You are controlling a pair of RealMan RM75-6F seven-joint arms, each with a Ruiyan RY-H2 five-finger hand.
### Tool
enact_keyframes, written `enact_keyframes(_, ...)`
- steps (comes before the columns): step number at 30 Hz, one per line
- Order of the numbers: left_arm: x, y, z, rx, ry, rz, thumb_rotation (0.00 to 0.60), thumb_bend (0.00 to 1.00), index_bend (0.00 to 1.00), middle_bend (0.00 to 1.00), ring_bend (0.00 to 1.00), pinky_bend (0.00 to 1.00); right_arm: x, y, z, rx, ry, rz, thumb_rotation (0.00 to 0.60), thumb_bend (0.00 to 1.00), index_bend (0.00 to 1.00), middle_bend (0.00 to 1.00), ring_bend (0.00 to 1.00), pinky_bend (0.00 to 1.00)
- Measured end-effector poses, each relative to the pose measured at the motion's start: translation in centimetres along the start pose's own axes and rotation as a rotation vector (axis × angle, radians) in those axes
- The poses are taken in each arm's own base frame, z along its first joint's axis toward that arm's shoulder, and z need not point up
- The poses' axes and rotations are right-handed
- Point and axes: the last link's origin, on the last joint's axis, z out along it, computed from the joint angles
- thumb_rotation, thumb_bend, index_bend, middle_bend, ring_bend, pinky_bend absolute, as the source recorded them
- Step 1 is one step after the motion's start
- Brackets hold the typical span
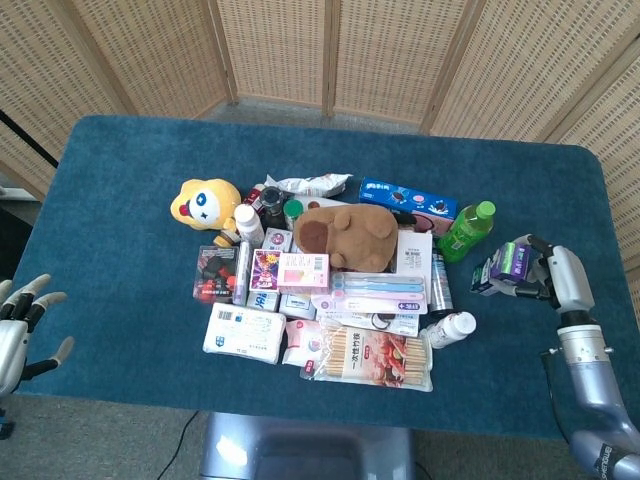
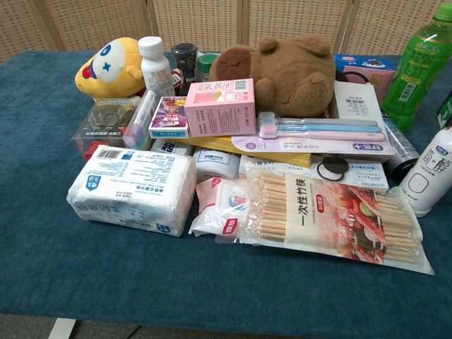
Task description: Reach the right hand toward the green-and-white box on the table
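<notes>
The green-and-white box, with a purple patch on it, is held up over the right of the blue table, just right of the green bottle. My right hand wraps its fingers around the box from the right side and grips it. In the chest view only a dark sliver of the box shows at the right edge, and the hand is out of frame there. At the lower left edge of the head view my left hand hangs off the table front, fingers spread and holding nothing.
A pile of goods fills the table's middle: a brown plush, a yellow plush, a blue biscuit box, a chopstick pack, a tissue pack. A small white bottle lies left of the box.
</notes>
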Motion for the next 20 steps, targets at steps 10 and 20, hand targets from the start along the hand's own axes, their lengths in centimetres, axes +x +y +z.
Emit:
enact_keyframes(10, 0.2, 0.2, -0.4, -0.008, 0.013, -0.004, 0.516, 0.37, 0.26, 0.13, 0.19, 0.0, 3.3, -3.8, 0.0, 0.072, 0.063, 0.035, 0.6, 0.04, 0.78, 1.0, 1.0, 0.67)
enact_keyframes(20, 0.2, 0.2, -0.4, -0.011, 0.012, -0.006, 0.518, 0.36, 0.26, 0.13, 0.19, 0.0, 4.4, -5.7, -0.1, 0.104, 0.073, 0.003, 0.6, 0.04, 0.78, 1.0, 1.0, 0.66)
